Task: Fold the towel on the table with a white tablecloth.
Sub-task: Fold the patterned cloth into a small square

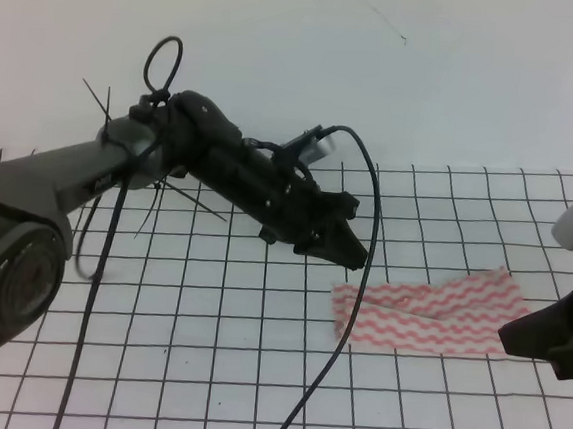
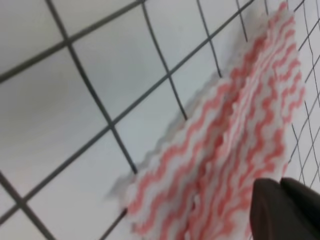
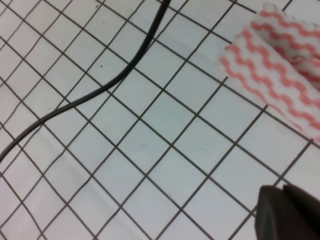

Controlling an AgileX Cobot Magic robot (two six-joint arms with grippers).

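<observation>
Towel (image 1: 428, 312) lies folded on your white tablecloth (image 1: 203, 368). Left gripper (image 1: 348, 252) hovers above its left end, right gripper (image 1: 547, 338) beside its right end; both claws look closed, holding nothing.

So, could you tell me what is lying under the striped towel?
The towel lies folded on the white tablecloth, whose black grid runs up to its edges. Whatever is beneath the layers is covered.

Even, diffuse light falls across the scene, bright without glare, and shadows on the white tablecloth (image 1: 253, 372) are faint, only a soft grey one beside the towel (image 2: 225, 150) in the left wrist view. That view is blurred throughout. The exterior high view is slightly soft, the right wrist view fairly sharp.
</observation>
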